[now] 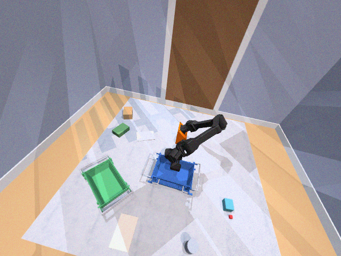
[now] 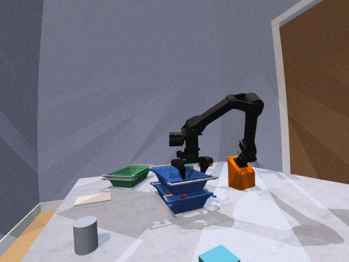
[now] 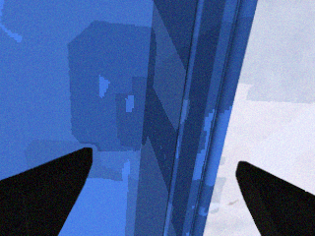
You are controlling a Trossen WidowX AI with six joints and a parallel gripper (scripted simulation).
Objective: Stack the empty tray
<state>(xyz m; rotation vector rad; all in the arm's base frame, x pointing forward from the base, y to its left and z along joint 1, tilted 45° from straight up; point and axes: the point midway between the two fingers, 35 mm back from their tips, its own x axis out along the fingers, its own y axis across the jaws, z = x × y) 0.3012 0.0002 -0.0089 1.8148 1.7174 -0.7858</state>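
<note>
The loaded blue tray (image 2: 188, 206) stands on the table, with red blocks (image 2: 183, 196) visible inside. Short parts of its wire bars (image 2: 168, 198) (image 1: 158, 182) show at the near side, turned in under the upper tray; their rest is hidden. The empty blue tray (image 1: 176, 178) (image 2: 187, 189) (image 3: 34, 108) sits above the load, looking about level, not dropped inside. Its own bars (image 1: 199, 177) (image 2: 194, 180) are swung out over its ends. My gripper (image 2: 193, 174) (image 3: 165, 161) is open, with one finger inside the upper tray and one outside its back wall, neither touching it in the wrist view.
A green tray (image 1: 107, 182) (image 2: 136, 176) stands to the left. The orange arm base (image 1: 181, 135) (image 2: 241, 177) is behind the stack. A grey cylinder (image 1: 191, 246) (image 2: 85, 237), a cyan block (image 1: 228, 205) (image 2: 220, 255), a green block (image 1: 120, 129) and an orange block (image 1: 127, 113) stand around.
</note>
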